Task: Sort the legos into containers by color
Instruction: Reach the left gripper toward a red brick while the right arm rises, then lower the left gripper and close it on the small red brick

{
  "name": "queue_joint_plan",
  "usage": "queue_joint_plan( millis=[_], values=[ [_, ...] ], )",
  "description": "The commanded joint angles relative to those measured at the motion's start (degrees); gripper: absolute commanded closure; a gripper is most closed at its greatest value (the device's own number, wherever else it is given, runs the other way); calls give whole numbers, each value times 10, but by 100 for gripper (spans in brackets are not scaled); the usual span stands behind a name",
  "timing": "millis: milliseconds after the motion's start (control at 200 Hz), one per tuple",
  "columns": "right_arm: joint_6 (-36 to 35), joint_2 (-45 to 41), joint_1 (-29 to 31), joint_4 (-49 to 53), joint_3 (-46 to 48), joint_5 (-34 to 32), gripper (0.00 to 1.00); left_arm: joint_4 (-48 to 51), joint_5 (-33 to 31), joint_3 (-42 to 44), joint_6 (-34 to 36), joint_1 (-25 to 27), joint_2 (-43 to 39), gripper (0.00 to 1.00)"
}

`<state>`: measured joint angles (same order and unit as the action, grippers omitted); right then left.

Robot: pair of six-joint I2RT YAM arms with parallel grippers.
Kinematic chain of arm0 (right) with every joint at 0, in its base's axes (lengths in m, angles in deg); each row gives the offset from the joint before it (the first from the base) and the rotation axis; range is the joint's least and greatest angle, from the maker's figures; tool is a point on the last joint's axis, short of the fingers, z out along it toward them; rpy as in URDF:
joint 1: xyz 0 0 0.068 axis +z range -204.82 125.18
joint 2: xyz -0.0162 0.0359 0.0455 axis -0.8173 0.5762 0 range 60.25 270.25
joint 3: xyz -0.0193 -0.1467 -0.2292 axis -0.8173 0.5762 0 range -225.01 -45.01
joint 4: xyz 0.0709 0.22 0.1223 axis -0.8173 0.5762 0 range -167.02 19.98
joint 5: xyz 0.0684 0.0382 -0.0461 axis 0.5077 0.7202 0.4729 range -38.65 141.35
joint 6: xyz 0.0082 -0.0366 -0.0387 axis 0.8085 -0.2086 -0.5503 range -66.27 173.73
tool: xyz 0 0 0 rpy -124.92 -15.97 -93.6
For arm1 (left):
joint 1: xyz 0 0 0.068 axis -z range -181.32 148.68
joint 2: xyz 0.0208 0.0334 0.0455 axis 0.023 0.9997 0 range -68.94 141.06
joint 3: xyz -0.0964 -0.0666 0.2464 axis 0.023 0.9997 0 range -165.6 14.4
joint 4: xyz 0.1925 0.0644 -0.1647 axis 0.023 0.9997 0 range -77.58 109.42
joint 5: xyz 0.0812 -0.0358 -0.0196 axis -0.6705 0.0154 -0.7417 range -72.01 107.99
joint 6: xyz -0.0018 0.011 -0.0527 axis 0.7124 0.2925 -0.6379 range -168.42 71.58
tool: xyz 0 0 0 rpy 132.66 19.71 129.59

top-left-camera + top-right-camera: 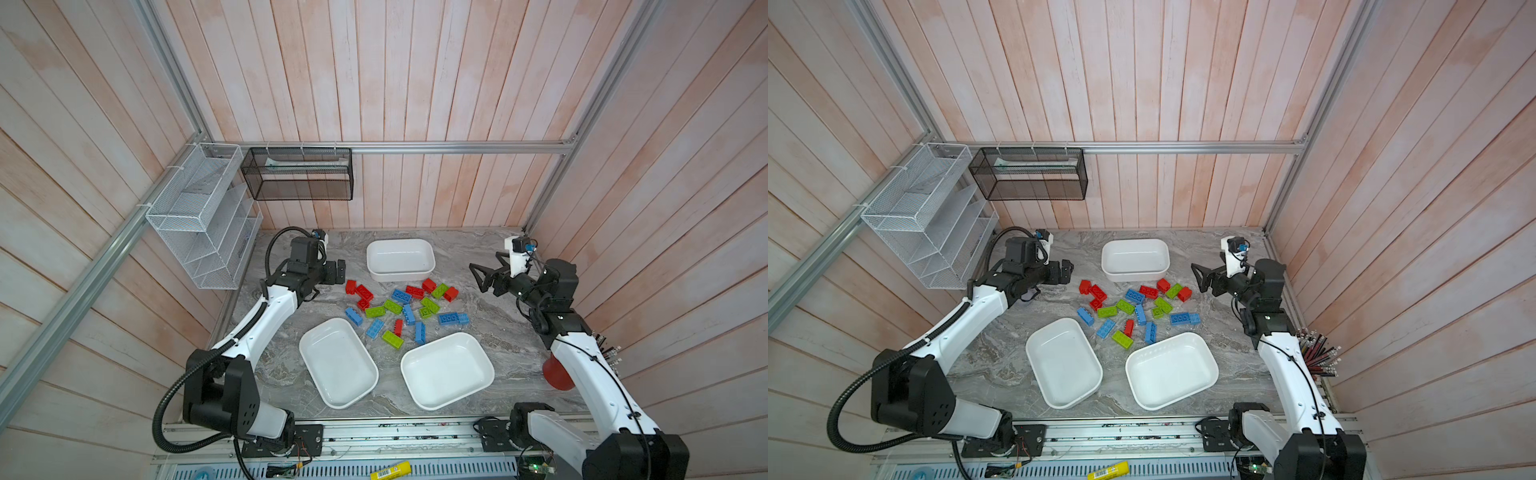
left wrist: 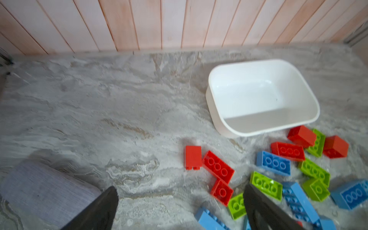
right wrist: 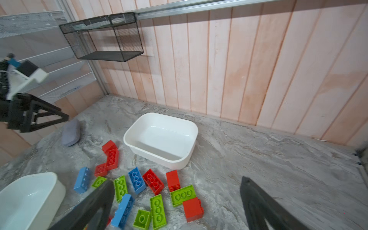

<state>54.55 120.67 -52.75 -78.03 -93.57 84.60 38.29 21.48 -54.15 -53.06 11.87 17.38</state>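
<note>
- Three white containers stand on the grey marbled desk (image 1: pixel 490 328): one at the far side (image 1: pixel 399 275) and two at the near side, left (image 1: pixel 338 365) and right (image 1: pixel 446 370), both set at a slant.
- All the legos (image 1: pixel 409 313) I can see lie loose on the desk between those three containers. Red, blue and lime green are mixed, and several touch their neighbours.
- Red ones gather mostly along the far edge of the pile, just beside the far container's front wall. A green one and a blue one lie close to the rims of the near pair.
- My left tool (image 1: pixel 341 272) hangs above the desk at the far-left edge of the pile, jaws spread wide, nothing between them. In the left wrist view, a red lego (image 2: pixel 193 157) lies on its side just ahead.
- My right tool (image 1: pixel 478 277) hangs to the right of the pile, apart from it and pointing toward it. Its jaws are spread wide and hold nothing.
- A grey pouch (image 3: pixel 70 132) lies on the desk below my left tool.
- A white mesh basket (image 1: pixel 199 216) and a black mesh basket (image 1: pixel 297 174) hang on the walls.
- A red cup (image 1: pixel 557 376) stands at the desk's right edge, partly behind my right arm.
</note>
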Motion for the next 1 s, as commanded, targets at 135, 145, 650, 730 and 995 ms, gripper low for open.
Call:
queue_joint_plan(
  millis=[135, 145, 650, 730, 995],
  values=[
    [-15, 37, 78, 193, -67, 32, 2, 146, 45, -87, 20, 38, 98, 0],
    [-14, 37, 81, 193, -67, 31, 2, 146, 47, -90, 17, 39, 103, 0],
    [-9, 43, 112, 208, -57, -5, 2, 153, -6, -234, -89, 56, 305, 17],
    [-10, 42, 112, 210, -56, -7, 2, 151, -30, -253, -105, 54, 324, 23],
    [-14, 46, 112, 215, -57, -7, 2, 164, -23, -294, -105, 53, 367, 38]
  ],
)
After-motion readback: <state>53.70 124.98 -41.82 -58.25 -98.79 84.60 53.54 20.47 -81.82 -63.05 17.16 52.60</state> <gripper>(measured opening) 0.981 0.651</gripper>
